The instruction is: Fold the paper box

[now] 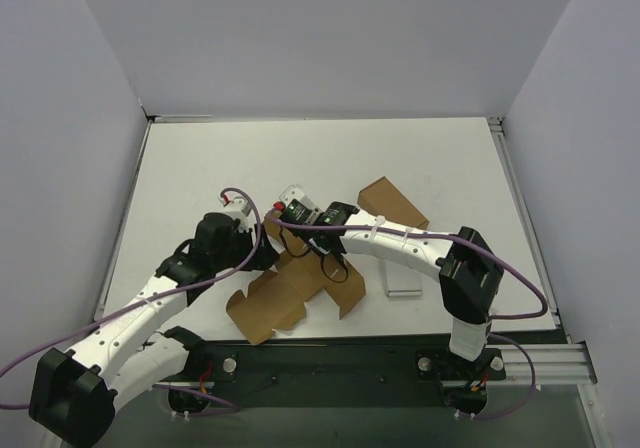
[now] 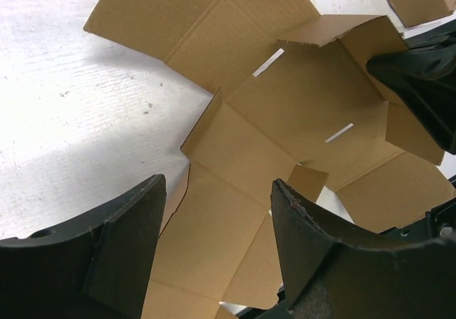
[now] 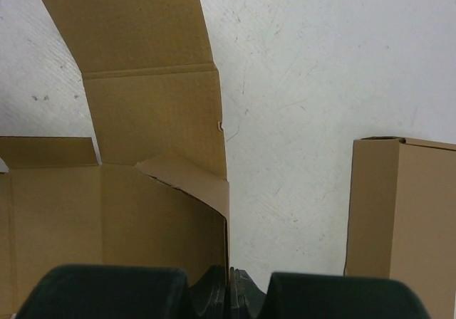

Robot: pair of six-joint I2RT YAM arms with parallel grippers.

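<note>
- Now, your right hand pinches a raised flap edge of the paper box.
- Your left hand hangs spread apart over its panels.
- It lies mostly flat near the front edge of the bench.

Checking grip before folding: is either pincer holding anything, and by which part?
The right pincer pinches the paper box by a panel's edge; the left pincer is open over it, holding nothing.
</note>
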